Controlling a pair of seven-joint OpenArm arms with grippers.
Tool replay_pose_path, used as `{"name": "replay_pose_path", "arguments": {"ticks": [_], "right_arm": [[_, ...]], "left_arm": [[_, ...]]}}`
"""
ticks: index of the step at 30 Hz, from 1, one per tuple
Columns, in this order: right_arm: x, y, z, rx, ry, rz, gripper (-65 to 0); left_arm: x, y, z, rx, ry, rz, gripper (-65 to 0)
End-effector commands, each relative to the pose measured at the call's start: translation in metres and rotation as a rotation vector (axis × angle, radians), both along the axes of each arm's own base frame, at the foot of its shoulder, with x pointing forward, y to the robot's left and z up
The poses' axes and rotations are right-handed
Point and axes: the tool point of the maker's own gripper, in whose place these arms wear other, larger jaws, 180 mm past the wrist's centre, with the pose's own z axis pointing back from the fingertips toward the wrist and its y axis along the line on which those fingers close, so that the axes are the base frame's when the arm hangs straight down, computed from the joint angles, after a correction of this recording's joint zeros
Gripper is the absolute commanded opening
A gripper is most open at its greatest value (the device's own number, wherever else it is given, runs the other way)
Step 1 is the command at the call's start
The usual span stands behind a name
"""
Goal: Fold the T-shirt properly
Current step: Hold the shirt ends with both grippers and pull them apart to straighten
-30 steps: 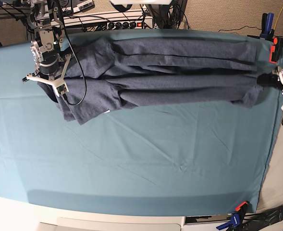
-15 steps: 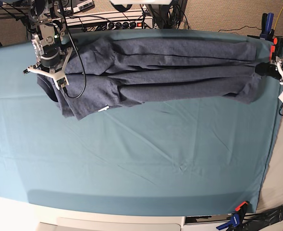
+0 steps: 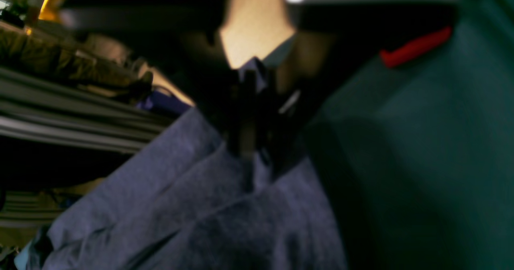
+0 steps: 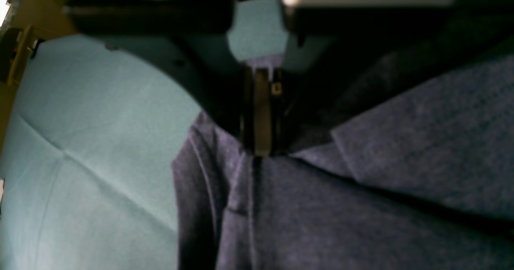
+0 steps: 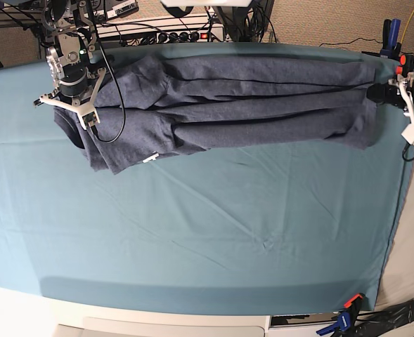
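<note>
The blue-grey T-shirt [image 5: 249, 105] lies stretched in long folds across the far part of the teal table cloth [image 5: 207, 232]. My right gripper [image 5: 76, 121] is at its left end. In the right wrist view that gripper [image 4: 259, 141] is shut on a pinched fold of the T-shirt [image 4: 361, 181]. My left gripper [image 5: 374, 93] is at the shirt's right edge. In the left wrist view a fold of the T-shirt [image 3: 200, 213] sits between its dark fingers [image 3: 243, 113]. Blur hides whether this gripper [image 3: 253, 145] still presses the cloth.
A red and blue clamp [image 5: 396, 49] holds the cloth at the far right corner, showing red in the left wrist view [image 3: 413, 47]. Another clamp [image 5: 347, 312] sits at the near right corner. A power strip and cables [image 5: 164, 34] run behind the table's far edge.
Both grippers have moved toward the far edge, and the shirt has been drawn with them. Its near hem lies farther back and the cloth is stretched straighter.
</note>
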Motion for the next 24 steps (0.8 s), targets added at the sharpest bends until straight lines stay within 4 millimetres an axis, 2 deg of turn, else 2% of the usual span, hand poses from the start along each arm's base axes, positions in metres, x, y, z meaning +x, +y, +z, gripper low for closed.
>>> {"name": "replay_pose_path", "arguments": {"ticks": [1,3,5,8,12,19,24], "right_arm": [[0.004,-0.007,0.01,-0.026,-0.027,-0.009,-56.0],[0.005,-0.007,0.01,-0.025,-0.033,-0.007,-44.6],[0.006,-0.007,0.012,-0.024,-0.048,-0.018,-40.1],[0.011,-0.003,0.022,-0.017,-0.084,-0.017,-40.1],[0.023,0.015,0.049,0.029,-0.186,-0.006,-40.1],[0.038,0.056,0.099,0.139,-0.375,0.036,-40.1],[0.039,0.07,0.106,0.194,-0.418,0.023,-40.1]], "left_arm": [[0.013,0.007,0.014,0.006,-0.051,0.01,-48.2],[0.019,0.007,0.017,-0.004,-0.082,0.031,-37.4],[0.021,0.011,0.014,0.027,-0.093,0.032,-32.7],[0.02,0.016,0.01,0.065,-0.091,0.022,-32.6],[0.019,0.02,0.009,0.085,-0.088,0.016,-32.6],[0.034,0.042,0.027,0.128,-0.134,0.075,-32.7],[0.032,0.051,0.025,0.149,-0.109,0.108,-32.6]]}}
